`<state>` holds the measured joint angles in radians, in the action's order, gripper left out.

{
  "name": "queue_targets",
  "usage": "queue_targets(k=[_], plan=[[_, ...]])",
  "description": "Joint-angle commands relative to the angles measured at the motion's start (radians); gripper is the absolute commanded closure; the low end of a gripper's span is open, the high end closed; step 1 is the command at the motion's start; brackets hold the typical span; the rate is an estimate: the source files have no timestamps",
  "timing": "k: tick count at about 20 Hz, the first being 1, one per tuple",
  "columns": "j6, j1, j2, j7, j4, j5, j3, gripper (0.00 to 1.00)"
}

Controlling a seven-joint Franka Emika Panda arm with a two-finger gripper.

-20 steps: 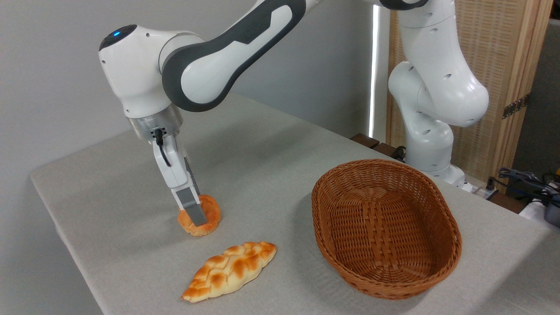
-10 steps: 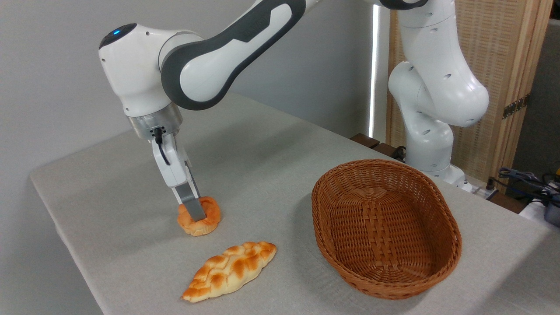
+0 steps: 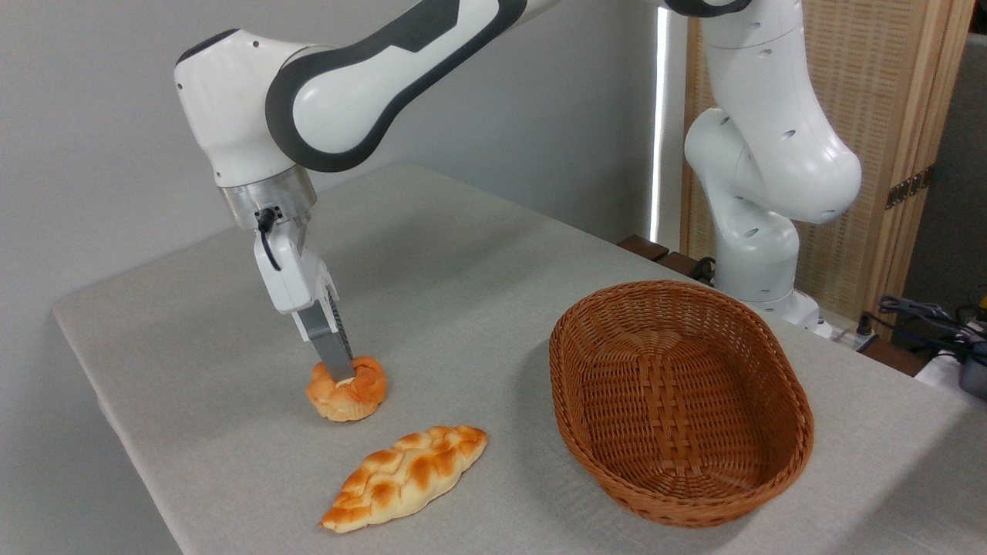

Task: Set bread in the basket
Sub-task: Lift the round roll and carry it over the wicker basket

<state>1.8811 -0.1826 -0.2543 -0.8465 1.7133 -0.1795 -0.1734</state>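
**Inspector:** Jaws first. State their condition.

**Arm:** Pinching the small round knotted bun (image 3: 346, 389) with golden-orange crust, gripped from above at its top centre. My gripper (image 3: 344, 371) shows one grey finger (image 3: 330, 351) clearly; the other is hidden behind it. The bun sits at or just off the bench; I cannot tell whether its underside is clear of the cloth.

**Inspector:** Where does it stand against its target?

**Arm:** Well apart from the oval brown woven wicker basket (image 3: 779, 455), which lies to the right and is empty. A long braided pointed loaf (image 3: 406, 477) lies near the bun, in front of it, not touching.

**Inspector:** Recommended conduct for the lift?

**Arm:** My judgement: rise straight up until the bun is higher than the basket rim, then carry it right. The grip is narrow and on the crown of a soft-looking bun, so I would hold pressure steady and move without jerks, or it may tear loose or swing. Release low over the basket's middle.

**Inspector:** Surface and surroundings?

**Arm:** Grey cloth-covered bench (image 3: 478, 270), flat and uncluttered. Plain grey wall (image 3: 100, 154) behind; a woven wooden screen (image 3: 910, 92) stands behind my base, with cables (image 3: 925, 312) at the right edge.
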Motion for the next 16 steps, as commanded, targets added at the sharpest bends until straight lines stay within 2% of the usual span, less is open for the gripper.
queue_targets(k=[1, 5, 10, 13, 16], plan=[[0.001, 0.0, 0.024, 0.01, -0.009, -0.017, 0.002, 1.0], [-0.007, 0.006, 0.027, 0.006, -0.043, -0.015, 0.011, 1.0], [-0.137, 0.015, 0.046, -0.011, -0.099, -0.015, 0.023, 1.0], [-0.238, 0.025, 0.102, -0.113, -0.093, -0.003, 0.063, 1.0], [-0.361, 0.029, 0.139, -0.264, -0.092, -0.003, 0.115, 1.0]])
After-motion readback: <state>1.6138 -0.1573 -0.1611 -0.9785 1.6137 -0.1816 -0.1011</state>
